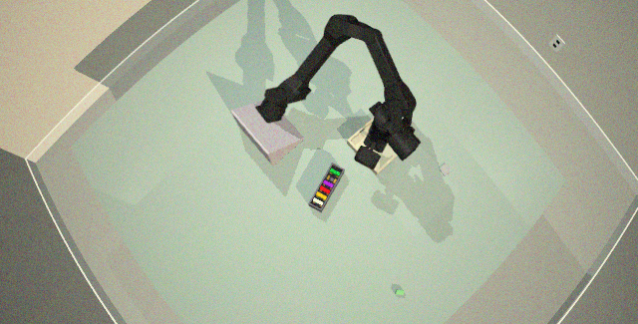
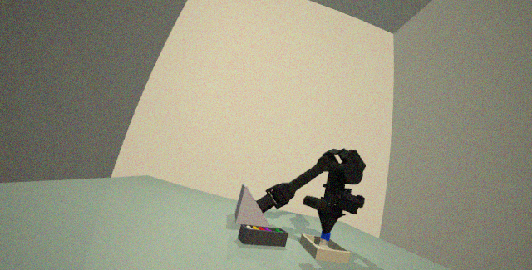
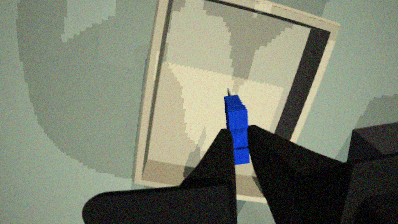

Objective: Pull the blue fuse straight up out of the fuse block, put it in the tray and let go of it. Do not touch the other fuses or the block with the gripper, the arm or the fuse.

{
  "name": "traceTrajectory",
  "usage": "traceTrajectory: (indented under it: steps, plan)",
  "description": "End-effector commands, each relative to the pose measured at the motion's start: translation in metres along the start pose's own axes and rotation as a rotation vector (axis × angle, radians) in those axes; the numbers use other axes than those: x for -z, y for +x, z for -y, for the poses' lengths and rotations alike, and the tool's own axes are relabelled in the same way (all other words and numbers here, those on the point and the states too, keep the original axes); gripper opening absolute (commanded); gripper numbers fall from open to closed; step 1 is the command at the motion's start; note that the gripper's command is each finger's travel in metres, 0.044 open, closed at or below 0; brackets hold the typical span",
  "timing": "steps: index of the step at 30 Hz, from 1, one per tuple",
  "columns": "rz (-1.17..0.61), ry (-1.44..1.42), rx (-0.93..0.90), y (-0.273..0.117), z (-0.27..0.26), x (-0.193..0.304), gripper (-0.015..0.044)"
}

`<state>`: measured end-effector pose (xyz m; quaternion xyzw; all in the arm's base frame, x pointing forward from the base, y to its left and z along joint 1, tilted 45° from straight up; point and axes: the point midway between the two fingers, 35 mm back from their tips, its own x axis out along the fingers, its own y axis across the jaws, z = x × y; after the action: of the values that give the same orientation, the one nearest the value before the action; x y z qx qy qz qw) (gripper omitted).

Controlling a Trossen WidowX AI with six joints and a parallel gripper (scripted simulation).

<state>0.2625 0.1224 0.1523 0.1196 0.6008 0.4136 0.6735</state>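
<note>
Now claw (image 3: pixel 241 137) grips blue fuse (image 3: pixel 236 117) (upright) over tray (image 3: pixel 155 100) w/ pale floor.

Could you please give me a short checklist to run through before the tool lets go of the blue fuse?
1. Tool shut on the blue fuse: ok.
2. Fuse over the tray, inside its rim: ok.
3. Fuse low enough, touching the tray floor: cannot tell.
4. Arm and fuse away from the fuse block: ok.
5. Other fuses seated in the block: ok.
</note>
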Motion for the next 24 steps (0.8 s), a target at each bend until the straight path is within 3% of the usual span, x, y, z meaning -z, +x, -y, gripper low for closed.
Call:
traceTrajectory:
  steps: [1, 12, 16, 24]
  plan:
    - [0.001, 0.0, 0.0, -0.001, 0.0, 0.0, 0.0053]
    - [0.001, 0.0, 0.0, -0.003, 0.0, 0.0, 0.033]
    - [0.003, 0.003, -0.002, -0.035, -0.001, 0.0, 0.033]
    - [0.003, 0.003, -0.003, -0.037, -0.001, 0.0, 0.033]
